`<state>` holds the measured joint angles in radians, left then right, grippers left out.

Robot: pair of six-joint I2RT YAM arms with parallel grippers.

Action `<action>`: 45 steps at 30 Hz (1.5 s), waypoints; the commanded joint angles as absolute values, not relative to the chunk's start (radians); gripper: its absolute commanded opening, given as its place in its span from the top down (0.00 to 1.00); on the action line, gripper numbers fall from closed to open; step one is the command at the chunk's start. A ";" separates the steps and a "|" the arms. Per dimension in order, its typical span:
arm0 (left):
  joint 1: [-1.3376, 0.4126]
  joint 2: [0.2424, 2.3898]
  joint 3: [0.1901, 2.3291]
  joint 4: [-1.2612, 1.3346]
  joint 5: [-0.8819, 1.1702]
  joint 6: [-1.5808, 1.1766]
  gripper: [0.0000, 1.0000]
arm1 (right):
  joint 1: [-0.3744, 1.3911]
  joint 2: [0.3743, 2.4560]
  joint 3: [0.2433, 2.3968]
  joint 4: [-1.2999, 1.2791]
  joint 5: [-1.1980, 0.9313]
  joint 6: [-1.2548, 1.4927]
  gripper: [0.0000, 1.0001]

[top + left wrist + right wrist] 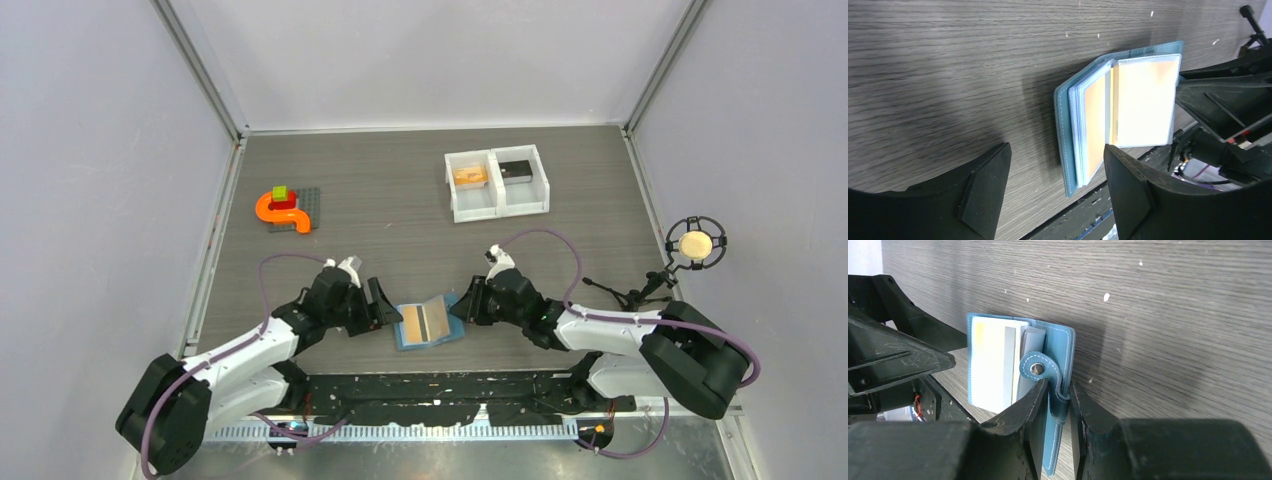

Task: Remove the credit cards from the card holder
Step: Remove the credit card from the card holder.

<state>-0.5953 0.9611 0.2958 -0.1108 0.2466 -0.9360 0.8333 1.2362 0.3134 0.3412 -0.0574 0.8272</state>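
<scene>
The light-blue card holder (428, 322) lies open near the table's front edge, between the two grippers. My right gripper (462, 305) is shut on its right cover and snap strap (1058, 347); in the right wrist view the jaws (1059, 390) pinch the blue flap. My left gripper (385, 305) is open and empty just left of the holder (1128, 105), with its fingertips (1057, 152) apart. An orange-yellow surface (1095, 125) shows through the clear inner sleeves. An orange-yellow card (469, 175) and a dark card (516, 170) lie in the white tray.
The white two-compartment tray (497, 212) stands at the back right of centre. An orange curved toy piece (275, 210) sits on a grey baseplate (305, 205) at the back left. A round yellow device on a stand (695, 243) is at the right edge.
</scene>
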 commanded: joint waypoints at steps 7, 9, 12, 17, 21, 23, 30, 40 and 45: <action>-0.609 1.067 0.238 0.178 0.323 -0.993 0.30 | 0.826 1.202 0.291 0.334 -0.036 0.816 0.71; -0.613 1.086 0.233 0.218 0.333 -1.005 0.31 | 0.826 1.196 0.289 0.332 -0.034 0.815 0.71; -0.620 1.112 0.236 0.242 0.340 -1.011 0.34 | 0.826 1.186 0.286 0.325 -0.027 0.818 0.71; -0.642 1.157 0.241 0.279 0.347 -1.022 0.39 | 0.825 1.171 0.285 0.317 -0.021 0.820 0.71; -0.654 1.177 0.236 0.324 0.353 -1.041 0.49 | 0.825 1.164 0.284 0.309 -0.016 0.820 0.71; -0.655 1.181 0.238 0.331 0.356 -1.042 0.55 | 0.825 1.160 0.284 0.303 -0.012 0.820 0.71; -0.655 1.187 0.242 0.330 0.360 -1.044 0.92 | 0.813 1.058 0.369 0.077 0.041 0.764 0.57; -0.655 1.170 0.235 0.326 0.352 -1.025 1.00 | 0.811 0.881 0.457 0.038 -0.114 0.657 0.49; -0.656 1.162 0.233 0.297 0.338 -1.023 1.00 | 0.845 0.979 0.446 0.194 -0.217 0.725 0.57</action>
<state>-0.6525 1.1793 0.2401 0.3061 0.3622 -1.0473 0.8165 0.9127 0.4446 0.0547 -0.1055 0.6941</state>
